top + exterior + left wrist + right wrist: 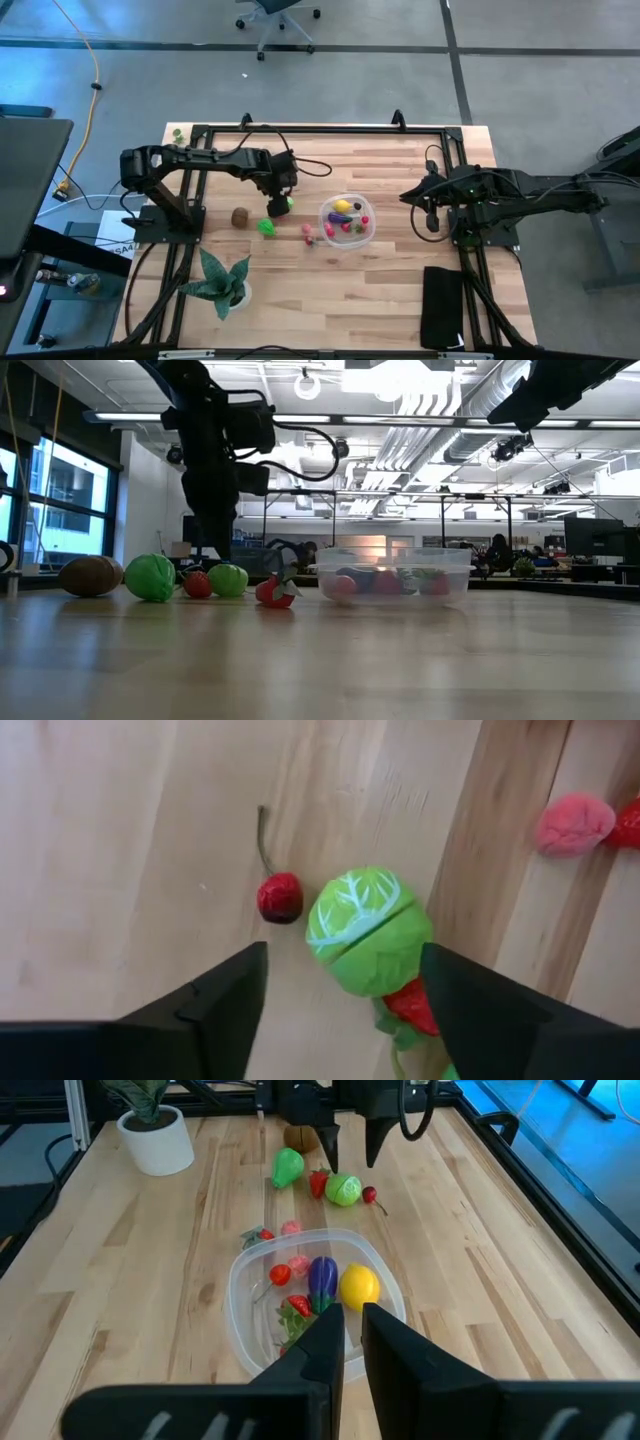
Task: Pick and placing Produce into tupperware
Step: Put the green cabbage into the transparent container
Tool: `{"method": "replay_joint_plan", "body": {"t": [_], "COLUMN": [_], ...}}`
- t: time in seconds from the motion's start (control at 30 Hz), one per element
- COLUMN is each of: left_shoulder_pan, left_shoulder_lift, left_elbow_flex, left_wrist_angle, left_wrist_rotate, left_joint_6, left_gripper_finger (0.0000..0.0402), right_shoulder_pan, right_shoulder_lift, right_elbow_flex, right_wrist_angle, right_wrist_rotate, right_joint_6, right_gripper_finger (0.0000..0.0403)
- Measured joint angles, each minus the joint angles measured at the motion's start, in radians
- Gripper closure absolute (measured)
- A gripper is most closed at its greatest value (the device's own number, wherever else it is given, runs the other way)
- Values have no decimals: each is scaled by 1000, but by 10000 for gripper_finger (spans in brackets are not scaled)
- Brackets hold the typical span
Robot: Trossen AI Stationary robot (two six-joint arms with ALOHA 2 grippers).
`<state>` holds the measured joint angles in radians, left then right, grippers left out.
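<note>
Left end effector hangs over the bench just left of the tupperware, fingers spread wide and empty, straddling a green cabbage. A cherry lies just beside the cabbage; a red piece with green leaves touches it on the other side. A pink piece sits well apart. Tupperware stands near bench centre, holding a yellow lemon, a purple eggplant and several small red pieces. Outside it, to its left: a brown piece, a second green piece, a pink one. Right end effector hovers right of the tupperware, fingers nearly closed, nothing between them. Potted plant at the bench's front left; black pad at front right.
</note>
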<state>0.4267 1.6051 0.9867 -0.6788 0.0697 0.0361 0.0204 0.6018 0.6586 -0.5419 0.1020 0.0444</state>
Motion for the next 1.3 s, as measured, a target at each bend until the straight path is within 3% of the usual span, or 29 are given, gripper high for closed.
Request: {"method": "replay_joint_plan", "body": {"t": [0.53, 1.3], "left_shoulder_pan": [-2, -2], "left_shoulder_lift": [8, 147], "left_elbow_flex": [0, -1], "left_wrist_angle": [11, 69], "left_wrist_rotate": [-10, 40], "left_joint_6": [121, 150], "left_gripper_finger": [7, 27], "right_shoulder_pan": [0, 0], "right_shoulder_lift": [0, 0], "right_elbow_flex": [0, 0], "right_wrist_angle": [0, 0], "right_wrist_rotate": [0, 0], "right_joint_6": [0, 0], "right_gripper_finger": [373, 373]}}
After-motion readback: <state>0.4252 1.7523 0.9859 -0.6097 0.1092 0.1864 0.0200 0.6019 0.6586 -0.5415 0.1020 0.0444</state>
